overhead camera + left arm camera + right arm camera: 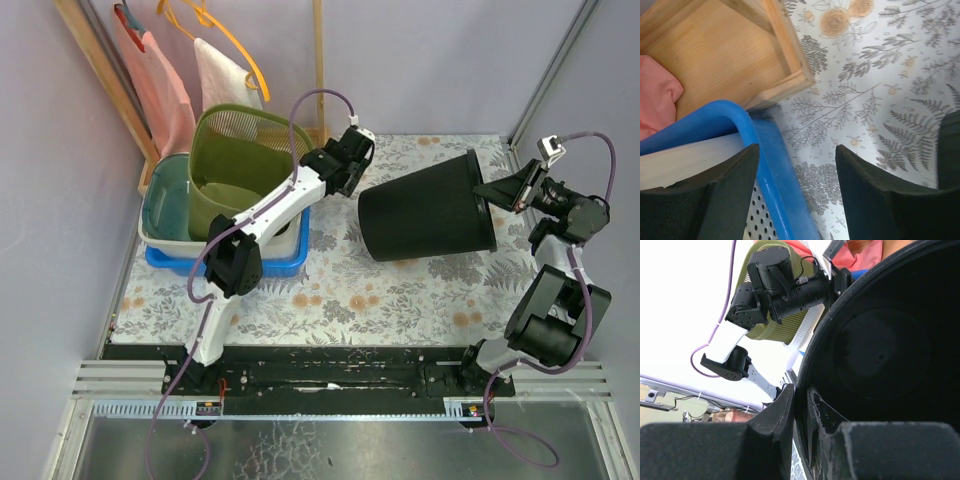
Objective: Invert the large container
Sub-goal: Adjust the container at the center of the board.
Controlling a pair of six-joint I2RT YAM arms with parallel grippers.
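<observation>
Floral-print tablecloth [400,292], smooth black tapered container [425,207] on its side

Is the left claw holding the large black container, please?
No, the left claw stands open above the table, gripping nothing.

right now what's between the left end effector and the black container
Only bare floral tablecloth separates the left end effector and black container; left wrist view shows it.
</observation>
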